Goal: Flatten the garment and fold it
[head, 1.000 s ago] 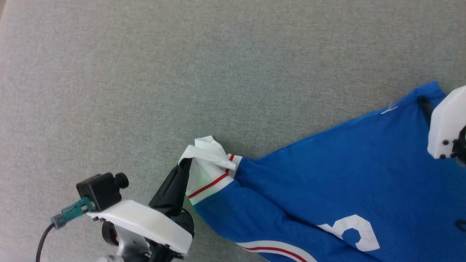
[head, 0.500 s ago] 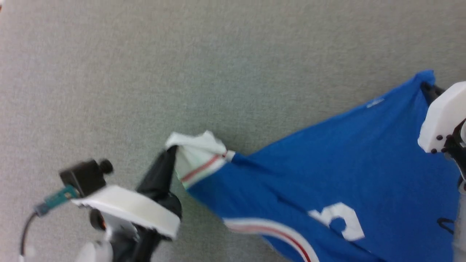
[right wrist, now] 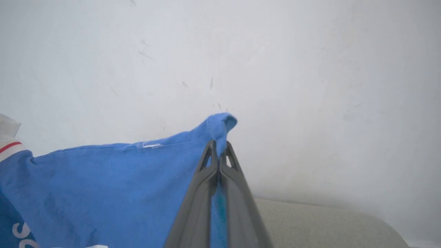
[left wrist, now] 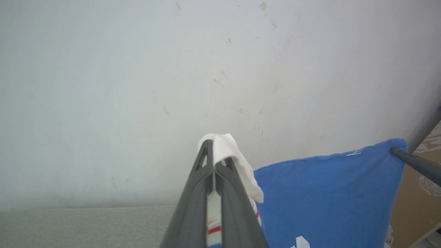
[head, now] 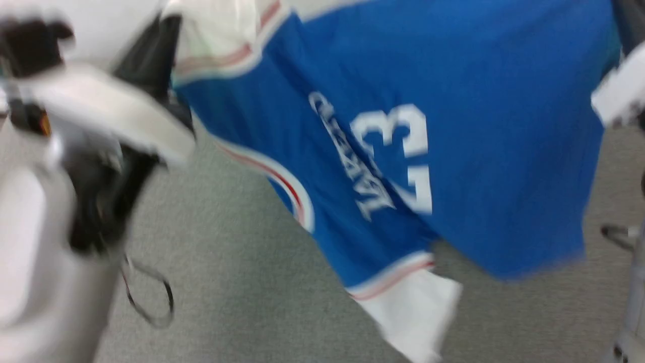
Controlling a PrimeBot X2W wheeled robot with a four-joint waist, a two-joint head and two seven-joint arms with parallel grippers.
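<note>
Garment (head: 453,126) hangs spread above the grey surface (head: 227,282), left gripper (left wrist: 217,153) clenched on a white sleeve (left wrist: 229,148), right gripper (right wrist: 218,148) clenched on a blue corner (right wrist: 220,124); recommend even tension and level grips, then lowering it flat without slack.

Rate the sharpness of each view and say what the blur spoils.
Head view: heavy motion blur; the garment smears, its white lettering hard to read. Left wrist view: sharp, soft even light, left gripper with jaws shut on the white sleeve, scuffs on the wall crisp. Right wrist view: sharp, right gripper pinching a blue corner, no glare.
</note>
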